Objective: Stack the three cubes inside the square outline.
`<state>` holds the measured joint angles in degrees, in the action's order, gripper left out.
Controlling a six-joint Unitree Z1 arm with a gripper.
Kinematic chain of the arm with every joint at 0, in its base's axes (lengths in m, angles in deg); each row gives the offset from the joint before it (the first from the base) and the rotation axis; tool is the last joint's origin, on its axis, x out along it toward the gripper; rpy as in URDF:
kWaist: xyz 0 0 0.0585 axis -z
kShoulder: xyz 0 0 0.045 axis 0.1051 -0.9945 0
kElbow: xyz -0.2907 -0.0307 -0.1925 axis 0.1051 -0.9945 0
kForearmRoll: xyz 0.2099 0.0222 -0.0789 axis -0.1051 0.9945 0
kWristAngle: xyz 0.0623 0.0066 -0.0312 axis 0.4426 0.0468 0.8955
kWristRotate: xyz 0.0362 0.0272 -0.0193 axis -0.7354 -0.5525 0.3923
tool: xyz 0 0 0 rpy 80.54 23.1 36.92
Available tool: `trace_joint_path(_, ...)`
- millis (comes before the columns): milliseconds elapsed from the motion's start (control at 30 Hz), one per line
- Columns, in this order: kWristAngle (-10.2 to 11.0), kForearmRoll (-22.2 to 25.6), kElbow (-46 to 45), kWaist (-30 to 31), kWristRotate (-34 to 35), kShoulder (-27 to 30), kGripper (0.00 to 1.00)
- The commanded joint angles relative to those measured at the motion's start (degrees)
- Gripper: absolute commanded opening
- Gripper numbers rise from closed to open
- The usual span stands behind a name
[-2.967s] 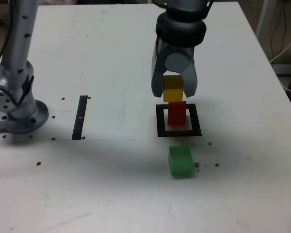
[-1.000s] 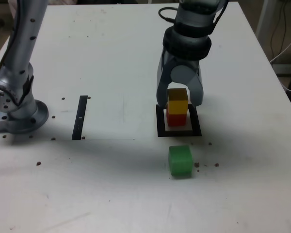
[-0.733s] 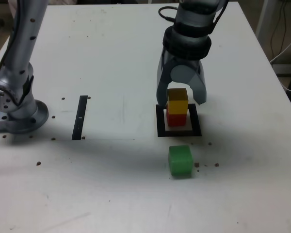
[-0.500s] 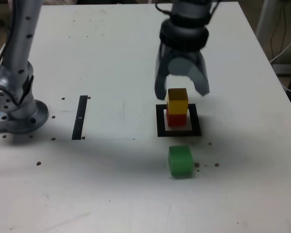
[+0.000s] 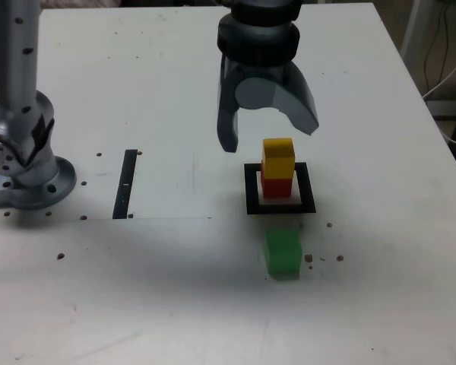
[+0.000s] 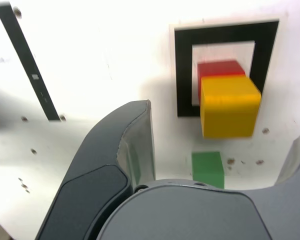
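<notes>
The yellow cube (image 5: 278, 157) sits on the red cube (image 5: 277, 185), and the pair stands inside the square outline (image 5: 252, 190). The green cube (image 5: 283, 252) lies alone on the table, just in front of the outline. My gripper (image 5: 268, 137) hangs open above the stack, a little toward the exterior view's left, touching nothing. In the wrist view the yellow cube (image 6: 229, 106) covers most of the red cube (image 6: 217, 69) within the square outline (image 6: 184, 75). The green cube (image 6: 208, 167) shows there between my spread fingers (image 6: 125, 150).
A thin black strip (image 5: 126, 182) lies flat on the white table at the exterior view's left, also seen as the strip (image 6: 27, 60) in the wrist view. The arm's metal base (image 5: 26, 171) stands at the far left. Small dark specks dot the tabletop.
The jaws opened off the yellow cube, leaving it on the red cube. The gripper then rose and drifted toward the exterior view's left. The green cube stayed put.
</notes>
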<state>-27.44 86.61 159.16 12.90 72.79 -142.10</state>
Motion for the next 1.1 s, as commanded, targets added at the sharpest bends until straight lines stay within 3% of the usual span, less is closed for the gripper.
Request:
trace_joint_path(0,0.12,0.02,0.88,2.19,2.93,0.22,0.99)
trace_joint_path(167,1.31,1.95,4.79,8.09,9.58,-1.3,1.0)
trace_joint_path(333,1.18,4.77,9.43,11.57,12.57,-3.33,1.0)
trace_joint_path(667,-2.06,5.31,8.0,12.35,14.36,-5.75,1.0)
trace_joint_path(1067,-3.89,3.47,8.53,12.59,14.59,-8.95,1.0)
